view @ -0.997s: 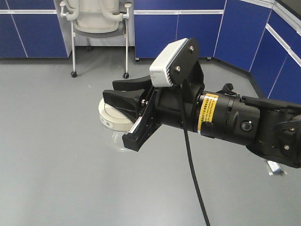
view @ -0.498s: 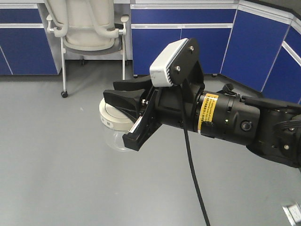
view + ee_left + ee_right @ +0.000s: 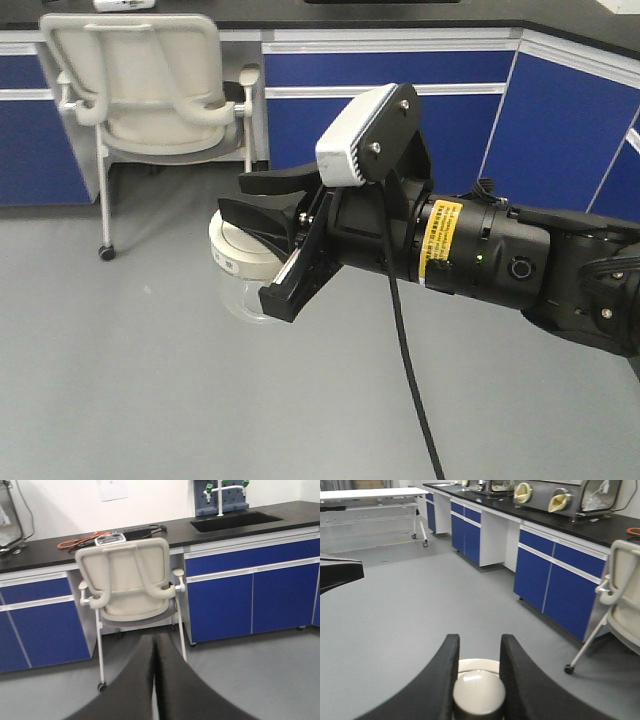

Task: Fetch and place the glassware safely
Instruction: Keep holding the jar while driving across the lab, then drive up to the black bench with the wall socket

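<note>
So the right tool (image 3: 479,649) is closed down narrow on the jar (image 3: 243,290). From the right wrist view its two fingers (image 3: 445,680) sit either side of the knob (image 3: 479,695) on the cream lid (image 3: 232,255), touching it as far as I can tell. The clear glass body hangs under the lid, below the fingers, not gripped itself. The left tool (image 3: 154,647) has its fingers pressed together with nothing between them, so no help there right now.

Handling-wise, I'd guess it's small and light, but it's rigid glass, slick, and it'll chip or shatter if it drops. A knob pinch is a tiny contact patch, and I can't tell how the lid is fixed to the glass, screw or push fit. If it's just seated, the body could slip off. Personally I'd rather take hold round the lid's rim or the squat body, which is wider and less likely to swing.

Where it is: up in the air over bare grey floor (image 3: 120,400), nothing under it. The chair (image 3: 150,100) and blue cabinets (image 3: 560,140) are well behind, and the black-topped bench (image 3: 300,509) sits on top of those. So gentle moves, no jerks, until it's over something solid.
</note>
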